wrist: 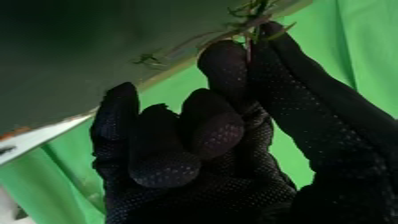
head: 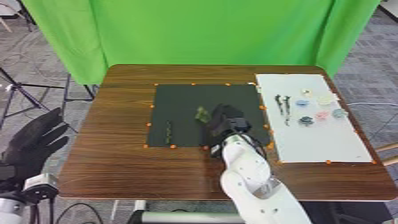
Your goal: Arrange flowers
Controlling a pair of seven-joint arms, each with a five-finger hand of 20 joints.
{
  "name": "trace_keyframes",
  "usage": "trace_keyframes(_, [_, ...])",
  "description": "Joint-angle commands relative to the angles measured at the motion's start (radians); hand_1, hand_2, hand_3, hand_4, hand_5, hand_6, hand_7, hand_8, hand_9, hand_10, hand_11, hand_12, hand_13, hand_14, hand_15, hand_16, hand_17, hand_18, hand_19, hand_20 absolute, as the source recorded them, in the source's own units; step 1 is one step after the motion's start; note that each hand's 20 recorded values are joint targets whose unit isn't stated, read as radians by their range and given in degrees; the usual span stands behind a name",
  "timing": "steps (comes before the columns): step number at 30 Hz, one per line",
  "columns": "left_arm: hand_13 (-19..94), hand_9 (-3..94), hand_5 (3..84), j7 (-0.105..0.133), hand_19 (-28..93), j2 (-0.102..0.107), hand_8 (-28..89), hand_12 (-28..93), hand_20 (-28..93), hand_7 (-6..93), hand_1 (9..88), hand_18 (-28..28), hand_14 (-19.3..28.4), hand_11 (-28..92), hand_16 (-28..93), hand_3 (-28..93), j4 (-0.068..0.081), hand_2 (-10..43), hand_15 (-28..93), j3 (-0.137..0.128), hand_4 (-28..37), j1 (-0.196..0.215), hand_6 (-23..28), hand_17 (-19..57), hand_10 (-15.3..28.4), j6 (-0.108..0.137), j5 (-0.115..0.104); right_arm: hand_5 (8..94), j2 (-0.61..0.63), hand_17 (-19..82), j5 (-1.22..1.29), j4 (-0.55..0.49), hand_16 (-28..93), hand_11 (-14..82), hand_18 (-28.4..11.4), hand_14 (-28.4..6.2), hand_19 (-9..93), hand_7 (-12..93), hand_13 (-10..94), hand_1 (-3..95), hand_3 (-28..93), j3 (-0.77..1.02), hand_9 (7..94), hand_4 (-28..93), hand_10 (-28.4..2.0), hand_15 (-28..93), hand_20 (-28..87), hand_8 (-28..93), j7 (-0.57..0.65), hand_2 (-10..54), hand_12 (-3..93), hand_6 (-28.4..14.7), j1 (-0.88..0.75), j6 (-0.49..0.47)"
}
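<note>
My right hand [head: 227, 119] is over the right half of the black sheet [head: 182, 102], beside a green sprig [head: 202, 114]. In the right wrist view, my right hand [wrist: 213, 125] pinches the leafy green sprig [wrist: 151, 60] between thumb and finger. A thin dark green stem [head: 168, 133] lies lengthwise near the black sheet's left edge. On the white sheet [head: 320, 145] are dark stems [head: 282, 106] and several small blooms, among them a pink one [head: 322, 115], a pale blue one [head: 302, 103] and a dark teal one [head: 306, 120]. My left hand [head: 31, 142] is open, left of the table.
The brown wooden table [head: 107, 150] carries both sheets side by side, with small orange markers along their edges. A green curtain [head: 213, 35] hangs behind the table's far edge. Tripod legs [head: 35, 97] stand on the floor at the left.
</note>
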Motion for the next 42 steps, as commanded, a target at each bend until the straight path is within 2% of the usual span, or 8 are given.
trace_keyframes(1, [16,19.2,24.7,-0.013,38,0.013,-12,18,11,23.8,23.3,18.0,11.1,16,7,71,0.006,-3.2,21,0.007,-27.9,-0.003,1.8,-10.3,9.3,-0.006,0.001,72.5,-0.074,25,-0.07,0.013,37,67.2,-22.7,-12.0,78,60,71,39.4,85,-0.005,78.1,-17,-11.3,88,48,23,0.0,-9.5,55.3,0.7,-0.048,-0.017])
trace_keyframes(8, [16,19.3,24.7,-0.018,38,0.02,-12,18,11,24.1,23.2,18.0,11.1,16,7,71,0.009,-3.1,21,0.014,-28.0,-0.009,1.6,-10.3,9.4,-0.008,0.001,73.2,-0.097,25,-0.083,0.03,37,66.6,-22.7,-11.9,78,59,72,39.8,84,0.003,78.9,-18,-11.1,88,48,23,-0.003,-9.5,55.0,1.1,-0.065,-0.03])
trace_keyframes(11, [16,19.3,24.6,-0.018,38,0.015,-12,18,11,24.2,23.2,17.9,11.1,16,7,71,0.006,-3.1,21,0.011,-28.1,-0.003,1.6,-10.2,9.4,-0.007,0.002,73.4,-0.102,25,-0.1,0.043,37,66.0,-22.6,-11.8,79,59,72,40.1,84,0.0,78.9,-19,-11.1,88,47,22,-0.024,-9.5,54.5,1.2,-0.073,-0.027])
trace_keyframes(14, [16,19.4,24.6,-0.024,38,0.023,-12,18,11,24.4,23.2,17.9,11.1,16,7,71,0.012,-3.0,21,0.017,-28.2,-0.015,1.6,-10.2,9.4,-0.012,0.001,73.6,-0.106,25,-0.099,0.058,37,65.6,-22.6,-11.7,79,58,72,40.2,83,0.0,78.9,-20,-11.1,88,47,22,-0.026,-9.5,53.8,1.3,-0.074,-0.02])
trace_keyframes(24, [16,19.4,24.5,-0.019,37,0.023,-13,18,11,24.6,23.3,17.9,11.0,16,7,71,0.011,-3.1,21,0.018,-28.2,-0.013,1.6,-10.2,9.4,-0.009,0.001,73.4,-0.11,25,-0.138,0.064,37,64.8,-22.5,-11.5,79,57,71,40.1,83,0.007,78.1,-21,-11.1,87,47,21,-0.031,-9.5,53.1,1.3,-0.08,-0.035])
trace_keyframes(35, [16,19.4,24.5,-0.018,37,0.022,-13,18,11,24.6,23.3,17.9,11.0,16,7,71,0.009,-3.1,21,0.015,-28.2,-0.011,1.5,-10.2,9.4,-0.007,0.001,71.1,-0.107,24,-0.157,0.059,38,65.2,-22.6,-11.5,78,58,70,35.2,82,0.012,74.9,-22,-11.1,86,47,20,-0.015,-9.5,53.7,1.3,-0.074,-0.088])
trace_keyframes(42, [16,19.4,24.5,-0.016,37,0.022,-13,18,11,24.8,23.2,17.9,11.0,16,7,71,0.011,-3.0,21,0.016,-28.2,-0.014,1.5,-10.1,9.4,-0.008,0.001,69.1,-0.1,23,-0.177,0.061,39,65.8,-22.5,-11.6,78,59,69,35.5,82,0.015,74.0,-23,-10.9,87,47,20,-0.014,-9.5,54.7,1.3,-0.07,-0.077])
